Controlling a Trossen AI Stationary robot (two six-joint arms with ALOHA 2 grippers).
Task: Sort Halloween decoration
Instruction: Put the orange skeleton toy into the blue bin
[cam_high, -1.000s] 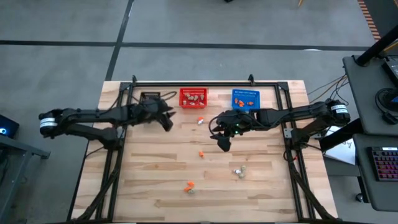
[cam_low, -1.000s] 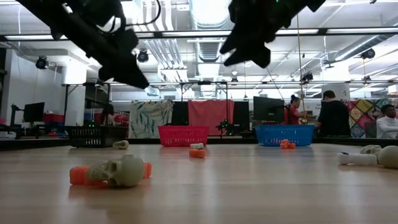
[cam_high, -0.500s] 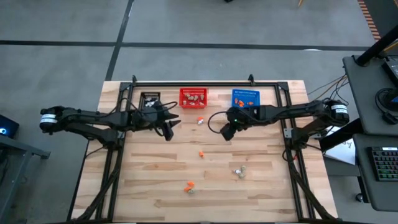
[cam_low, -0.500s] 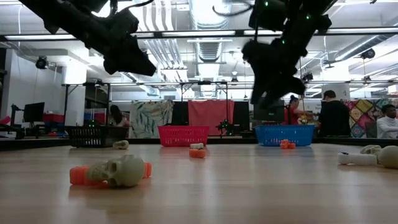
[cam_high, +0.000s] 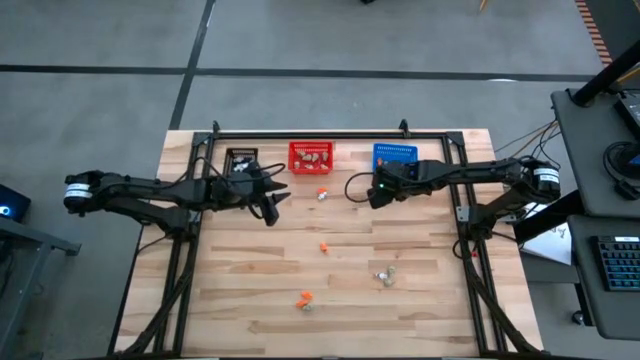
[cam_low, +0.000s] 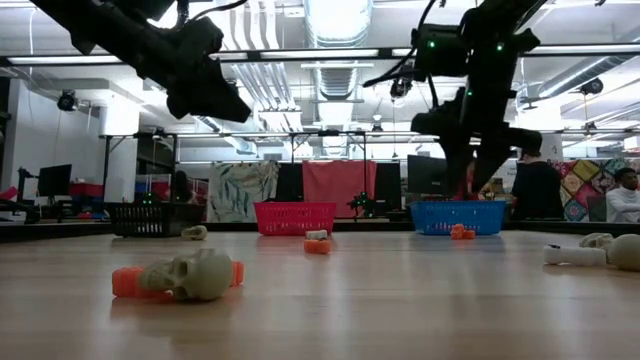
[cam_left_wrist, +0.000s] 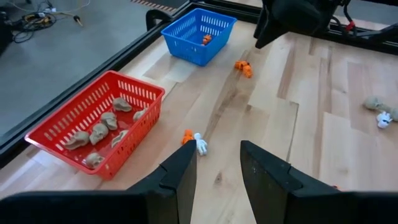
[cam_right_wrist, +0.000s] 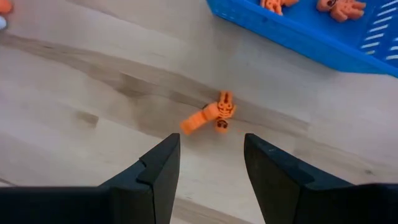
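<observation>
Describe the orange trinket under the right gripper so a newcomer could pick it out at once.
Start at the blue basket at the table's far edge. On the bare wood just in front of it lies a small orange trinket, directly ahead of the open right gripper. Unlike the orange pieces inside the basket, it lies alone on the wood.

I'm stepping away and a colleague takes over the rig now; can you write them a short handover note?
Left gripper: open, empty, above the table in front of the black basket.
Right gripper: open, empty, over an orange trinket beside the blue basket.
Done: beige skulls lie in the red basket; orange pieces in the blue one.
Left: that orange trinket, an orange-and-white pair, a mid-table orange piece, a skull on an orange piece, beige skulls with a white figure.
</observation>
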